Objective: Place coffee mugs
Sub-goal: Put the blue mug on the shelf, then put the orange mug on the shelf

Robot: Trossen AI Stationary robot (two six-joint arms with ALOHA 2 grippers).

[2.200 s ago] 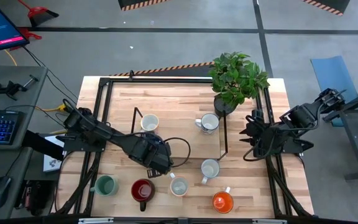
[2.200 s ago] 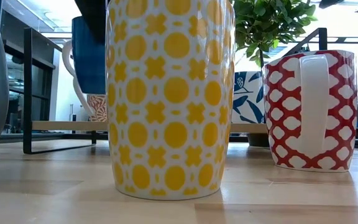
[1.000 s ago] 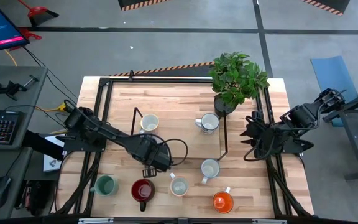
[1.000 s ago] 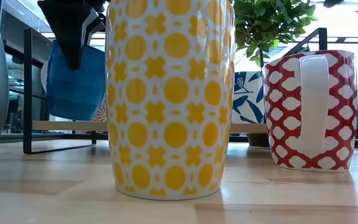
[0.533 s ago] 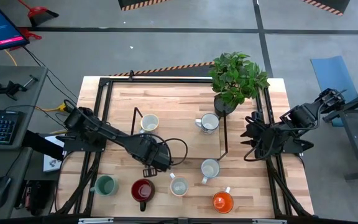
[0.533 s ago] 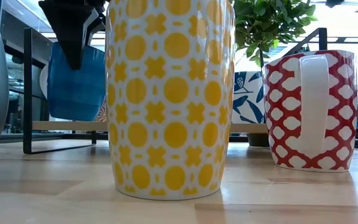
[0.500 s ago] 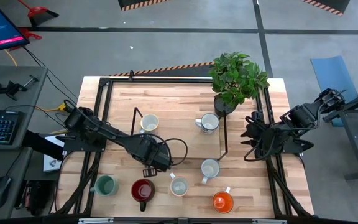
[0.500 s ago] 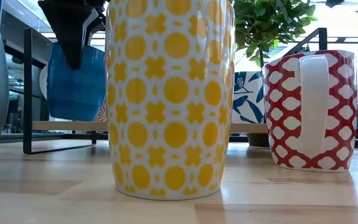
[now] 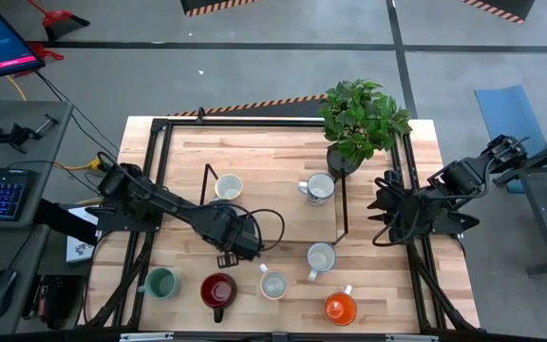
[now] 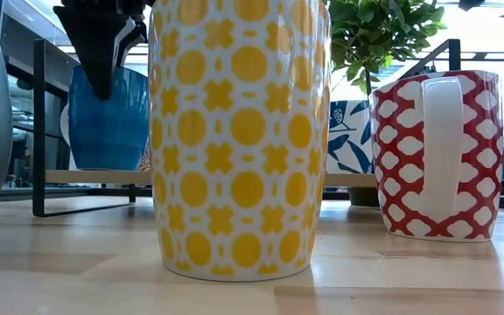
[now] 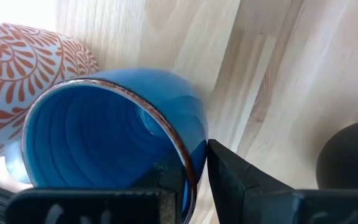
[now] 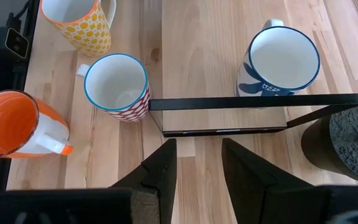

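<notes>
Blue mug (image 11: 114, 140) held by the left gripper (image 11: 194, 177), fingers pinched on its rim wall, one inside and one outside. In the low view the mug (image 10: 108, 118) hangs roughly upright, its base about level with the wooden shelf board of the black rack (image 10: 40, 122); whether it touches the board cannot be told. From above, the left gripper (image 9: 238, 243) sits mid-bench.

Step in hand, as I judge it: setting the mug down. Best to lower straight, keep it level, release only once the base is bearing, then lift clear without dragging the rim.

Close by: a cream mug with orange leaf pattern (image 11: 27, 53) just beside the blue one; risk of a knock. Farther out: yellow-patterned mug (image 10: 239, 131), red-lattice mug (image 10: 436, 153), orange mug (image 9: 340, 307), plant (image 9: 361, 119). Right gripper (image 12: 194, 162) waits open at the bench's right edge.
</notes>
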